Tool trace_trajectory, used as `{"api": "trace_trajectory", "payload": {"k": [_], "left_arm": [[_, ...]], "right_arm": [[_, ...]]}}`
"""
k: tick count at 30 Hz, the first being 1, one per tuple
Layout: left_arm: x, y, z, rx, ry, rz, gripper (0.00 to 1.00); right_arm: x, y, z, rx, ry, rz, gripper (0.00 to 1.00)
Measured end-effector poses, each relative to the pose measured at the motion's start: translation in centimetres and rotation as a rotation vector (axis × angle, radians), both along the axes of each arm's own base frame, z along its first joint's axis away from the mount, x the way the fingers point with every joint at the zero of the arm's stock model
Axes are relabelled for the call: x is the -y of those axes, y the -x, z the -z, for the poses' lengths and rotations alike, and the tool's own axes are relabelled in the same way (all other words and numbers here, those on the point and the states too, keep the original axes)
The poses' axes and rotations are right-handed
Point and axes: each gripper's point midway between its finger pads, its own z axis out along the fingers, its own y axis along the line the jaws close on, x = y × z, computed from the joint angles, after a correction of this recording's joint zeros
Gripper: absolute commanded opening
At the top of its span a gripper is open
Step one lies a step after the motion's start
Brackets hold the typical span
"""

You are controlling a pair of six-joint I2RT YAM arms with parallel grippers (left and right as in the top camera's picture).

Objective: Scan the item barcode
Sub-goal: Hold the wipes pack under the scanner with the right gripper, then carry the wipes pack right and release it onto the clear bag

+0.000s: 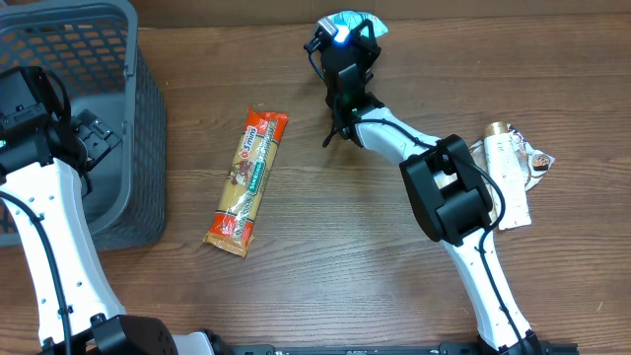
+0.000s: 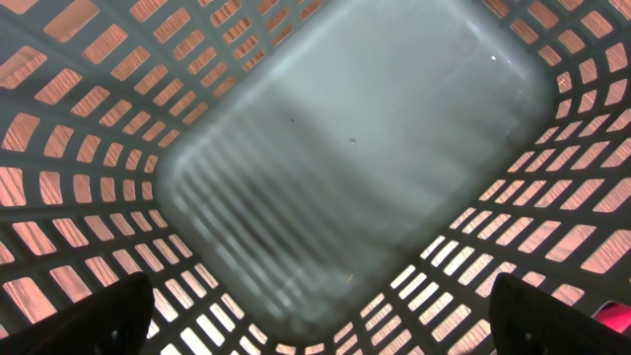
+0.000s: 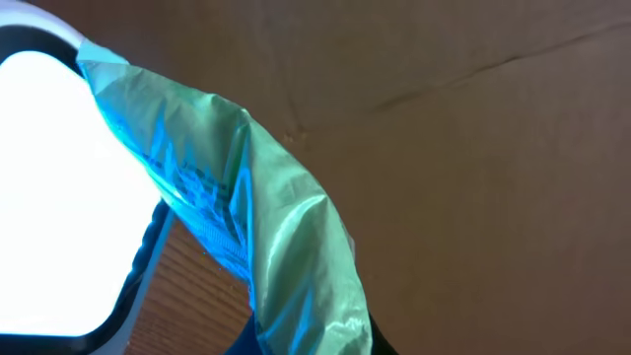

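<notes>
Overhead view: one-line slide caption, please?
Scan setup: right gripper holds shiny blue-green packet; open left gripper over grey plastic mesh basket; orange-wrapped spaghetti pack between.

Overhead looks straight down at the brown wooden table. Left wrist peers closely into the grey lattice basket, shared with overhead; right wrist crowds a blue-green foil packet.

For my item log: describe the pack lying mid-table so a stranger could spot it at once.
Start at the grey mesh basket on the left of the table. Just right of it, lying flat and alone, is the spaghetti pack. Its long orange-and-tan wrapper sets it apart from the white tube at right and the blue-green packet at the far edge.
</notes>
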Motion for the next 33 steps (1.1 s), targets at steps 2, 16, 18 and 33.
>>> {"api": "trace_trajectory", "payload": {"k": [2, 16, 18, 33], "left_arm": [[0.0, 0.0, 0.0, 0.0, 0.0, 0.0, 1.0], [0.0, 0.0, 0.0, 0.0, 0.0, 0.0, 1.0], [0.0, 0.0, 0.0, 0.0, 0.0, 0.0, 1.0], [0.0, 0.0, 0.0, 0.0, 0.0, 0.0, 1.0]], "right_arm": [[0.1, 0.0, -0.8, 0.026, 0.011, 0.007, 0.04], [0.5, 0.2, -1.0, 0.015, 0.074, 0.032, 0.03], [0.7, 0.2, -0.9, 0.017, 0.051, 0.045, 0.03], [4.3, 6.1, -11.3, -0.092, -0.229, 0.146, 0.03]]}}
